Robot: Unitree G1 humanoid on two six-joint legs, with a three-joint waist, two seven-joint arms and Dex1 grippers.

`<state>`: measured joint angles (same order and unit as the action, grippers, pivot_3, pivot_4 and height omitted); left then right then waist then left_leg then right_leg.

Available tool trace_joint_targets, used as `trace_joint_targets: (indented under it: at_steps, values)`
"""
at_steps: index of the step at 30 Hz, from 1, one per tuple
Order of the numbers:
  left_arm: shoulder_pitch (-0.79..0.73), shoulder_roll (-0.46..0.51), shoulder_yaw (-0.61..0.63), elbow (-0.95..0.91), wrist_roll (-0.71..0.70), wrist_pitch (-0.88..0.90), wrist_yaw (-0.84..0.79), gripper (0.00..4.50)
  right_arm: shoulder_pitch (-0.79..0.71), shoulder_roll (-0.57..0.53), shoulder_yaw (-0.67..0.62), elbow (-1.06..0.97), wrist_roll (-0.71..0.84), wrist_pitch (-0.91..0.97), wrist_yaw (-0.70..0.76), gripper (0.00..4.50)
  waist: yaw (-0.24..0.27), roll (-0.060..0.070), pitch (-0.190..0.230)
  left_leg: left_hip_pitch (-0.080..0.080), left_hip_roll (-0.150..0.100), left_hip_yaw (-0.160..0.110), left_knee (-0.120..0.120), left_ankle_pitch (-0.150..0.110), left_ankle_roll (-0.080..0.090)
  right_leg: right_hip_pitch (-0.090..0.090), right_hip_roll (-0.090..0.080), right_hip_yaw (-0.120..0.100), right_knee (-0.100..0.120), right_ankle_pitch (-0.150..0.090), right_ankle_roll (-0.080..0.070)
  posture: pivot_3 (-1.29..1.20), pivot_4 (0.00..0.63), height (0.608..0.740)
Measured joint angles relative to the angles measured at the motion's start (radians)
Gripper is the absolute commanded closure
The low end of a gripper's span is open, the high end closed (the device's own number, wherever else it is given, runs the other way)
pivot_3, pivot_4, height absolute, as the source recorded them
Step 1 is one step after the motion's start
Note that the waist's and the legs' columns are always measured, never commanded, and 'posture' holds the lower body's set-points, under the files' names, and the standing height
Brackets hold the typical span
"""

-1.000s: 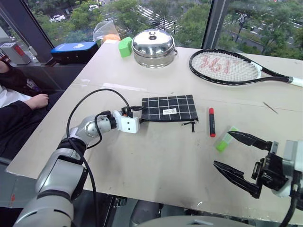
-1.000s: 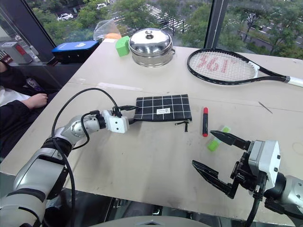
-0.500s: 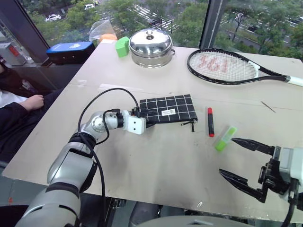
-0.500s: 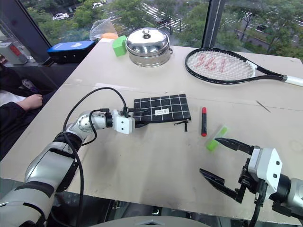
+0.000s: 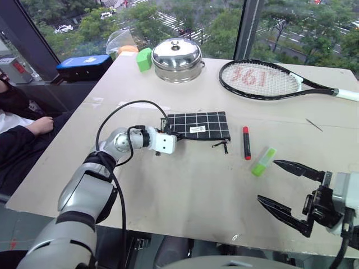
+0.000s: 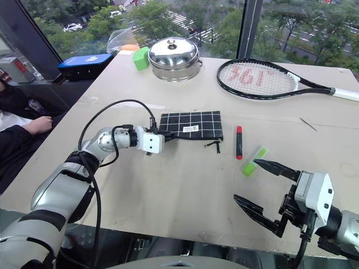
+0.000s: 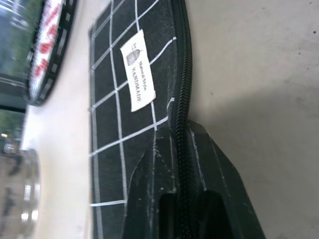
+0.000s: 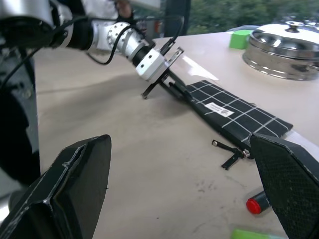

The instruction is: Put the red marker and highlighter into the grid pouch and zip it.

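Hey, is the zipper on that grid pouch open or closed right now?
Closed, as far as shows: the zipper teeth along the grid pouch edge run together, and the zipper pull sits at the end nearest the red marker.

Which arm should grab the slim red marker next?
Right, probably. The right gripper hangs open beside the slim red marker and lime-green highlighter, while the left gripper is shut on the black grid-lined fabric pouch's far end.

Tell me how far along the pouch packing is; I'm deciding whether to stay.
Early. Done: nothing is packed. The red marker and the highlighter lie on the table beside the grid pouch. In hand: the left end effector is shut on the pouch's zipper edge, at the end away from the pull. The right end effector hangs open near the highlighter. Left: opening, loading both, zipping.
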<state>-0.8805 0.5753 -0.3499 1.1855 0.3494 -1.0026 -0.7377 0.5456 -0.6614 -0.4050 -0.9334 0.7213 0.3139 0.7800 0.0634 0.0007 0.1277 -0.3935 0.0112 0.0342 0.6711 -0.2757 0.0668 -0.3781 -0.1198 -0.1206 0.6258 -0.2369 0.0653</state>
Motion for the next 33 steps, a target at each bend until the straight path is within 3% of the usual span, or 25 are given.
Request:
trace_joint_targets:
  at_steps: [5,9,14,22,33]
  values:
    - [0.082,-0.023,0.101,-0.129,-0.209,0.216,-0.235,4.45,-0.151,0.032,0.167,-0.006,-0.105,0.142,-0.230,0.00,-0.006,-0.003,0.003,-0.003,0.000,-0.001,0.001,0.000,0.000,-0.002,0.001,0.001,-0.001,0.002,-0.004,0.00,0.150,0.740]
    - [0.259,-0.031,0.146,-0.567,-0.414,0.622,-0.360,4.45,-0.486,0.147,0.371,0.056,-0.133,0.482,-0.512,0.00,-0.033,-0.010,0.010,-0.006,-0.001,0.000,0.001,0.000,-0.001,-0.002,0.001,0.003,-0.002,0.003,-0.005,0.00,0.150,0.740]
    - [0.344,0.016,0.184,-0.929,-0.542,0.991,-0.381,4.45,-0.738,0.332,0.405,0.291,-0.112,0.762,-0.682,0.00,-0.051,-0.011,0.012,-0.005,-0.001,-0.002,-0.001,0.003,-0.006,-0.001,0.002,0.002,-0.001,0.003,-0.005,0.00,0.150,0.740]
    - [0.386,0.031,0.188,-1.088,-0.581,1.157,-0.380,4.45,-0.873,0.455,0.296,0.432,-0.104,0.858,-0.755,0.00,-0.051,-0.007,0.014,-0.004,-0.001,-0.002,-0.002,0.003,-0.006,-0.002,0.004,0.002,-0.001,0.003,-0.005,0.00,0.150,0.740]
    - [0.392,0.043,0.189,-1.095,-0.579,1.146,-0.390,4.45,-0.874,0.429,0.246,0.363,-0.066,0.927,-0.736,0.00,-0.052,-0.007,0.015,-0.003,-0.001,-0.001,-0.002,0.003,-0.005,-0.002,0.004,0.003,-0.001,0.003,-0.005,0.00,0.150,0.740]
